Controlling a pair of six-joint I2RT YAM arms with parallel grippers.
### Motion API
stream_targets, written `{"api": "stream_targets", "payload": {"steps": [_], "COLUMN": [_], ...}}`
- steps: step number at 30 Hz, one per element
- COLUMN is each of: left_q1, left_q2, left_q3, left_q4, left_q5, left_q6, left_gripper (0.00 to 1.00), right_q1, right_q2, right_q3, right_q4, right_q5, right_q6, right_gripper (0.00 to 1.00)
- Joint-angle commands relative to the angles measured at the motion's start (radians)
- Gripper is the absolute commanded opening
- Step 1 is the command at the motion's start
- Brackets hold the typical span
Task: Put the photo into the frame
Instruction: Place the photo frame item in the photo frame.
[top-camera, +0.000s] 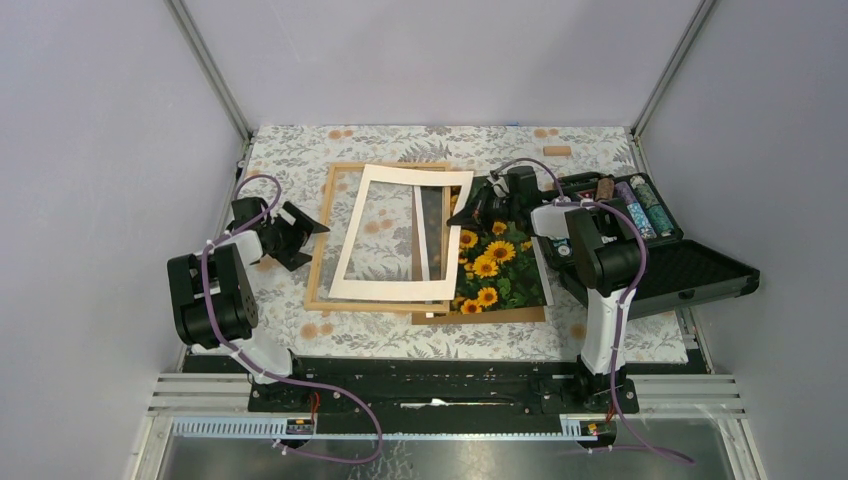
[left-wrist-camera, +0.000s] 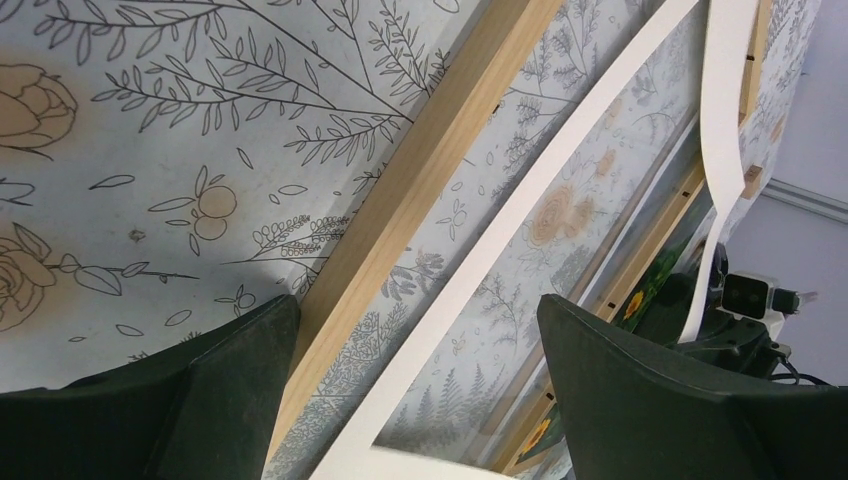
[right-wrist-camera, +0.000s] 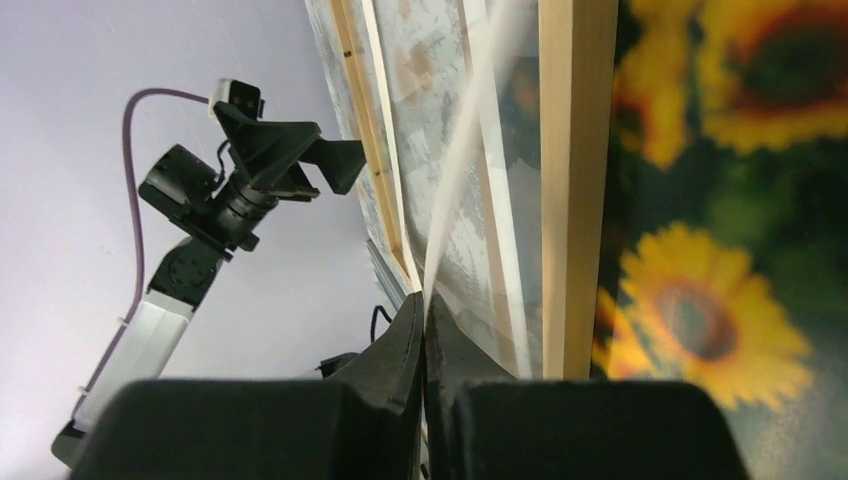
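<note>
Right wrist view: right hand pinched the thin white card mat; left hand, spread wide, hovered empty above the frame, at its flat wooden 9 o'clock rail.

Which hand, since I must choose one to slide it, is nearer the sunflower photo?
Right. The right hand is at the photo's far left corner, by the frame's right rail. The left hand hovers over the frame's left rail, with the frame between it and the photo.

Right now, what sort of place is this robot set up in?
Probably an enclosed lab robot cell: plain walls on aluminium posts, a floral-print table cover, and the left arm and right arm bolted to a black base plate.
</note>
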Motion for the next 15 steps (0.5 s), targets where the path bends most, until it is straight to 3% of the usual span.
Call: {"api": "stream_targets", "payload": {"steps": [1, 15], "left_q1": [0.003, 0.007], "left_q2": [0.027, 0.039], "left_q3": [0.015, 0.000], "left_q4": [0.007, 0.032], "left_q5": [0.022, 0.046], "left_q6": [0.026, 0.021], "left_gripper": [0.94, 0.94], "right_q1": [-0.002, 0.034], "right_q2": [-0.025, 0.041], "right_q3": [0.053, 0.208], "right_q4": [-0.133, -0.184], "right_q5": [-0.062, -0.033], "right_q6": [-0.108, -0.160], "right_gripper": [0.00, 0.00]}}
